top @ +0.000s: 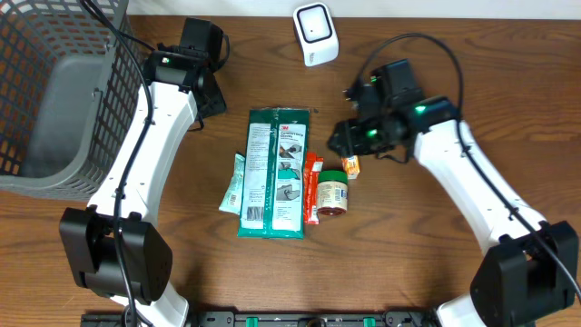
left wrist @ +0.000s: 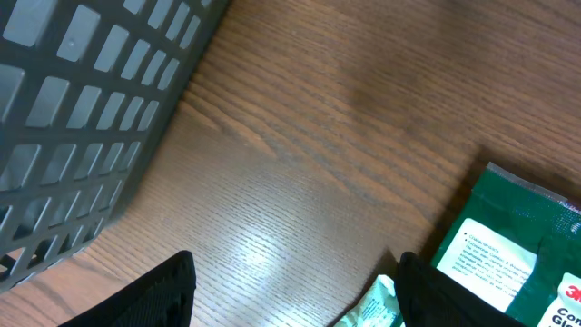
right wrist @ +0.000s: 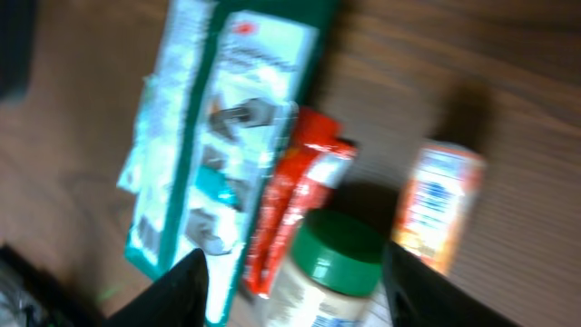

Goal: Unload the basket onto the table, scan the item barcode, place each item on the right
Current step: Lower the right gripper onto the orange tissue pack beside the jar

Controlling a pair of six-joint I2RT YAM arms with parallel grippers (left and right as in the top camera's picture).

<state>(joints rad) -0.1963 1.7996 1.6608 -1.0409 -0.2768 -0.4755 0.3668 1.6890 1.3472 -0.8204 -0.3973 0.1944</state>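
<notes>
1. Brown wood-grain table (top: 408, 263), viewed from overhead; clock directions taken from that view, 12 o'clock at the top edge.
2. Near the table's centre, at the 3 o'clock end of a row of goods: small orange packet (top: 350, 165), lying flat. Blurred in the right wrist view (right wrist: 440, 204), print unreadable.
3. Just at its 7 o'clock: green-lidded jar (top: 332, 193), lying on its side, lid toward 12 o'clock.
4. Toward 9 o'clock from the jar, side by side in turn: red sachet (top: 312, 186), large green package (top: 275, 173), pale teal sachet (top: 233, 184).
5. Just at 12 o'clock of the orange packet: right gripper (top: 343, 136), hovering. Fingers (right wrist: 186, 282) stood apart in the wrist view, clamped on nothing, with the jar lid showing between them.
6. At the 12 o'clock edge, well apart from the goods: white scanner (top: 315, 34), upright.
7. At 10 o'clock of the green package, over bare wood: left gripper (top: 214, 98), jaws wide, nothing between them.
8. In the 10 o'clock corner, beside the left arm: grey mesh basket (top: 54, 91).
</notes>
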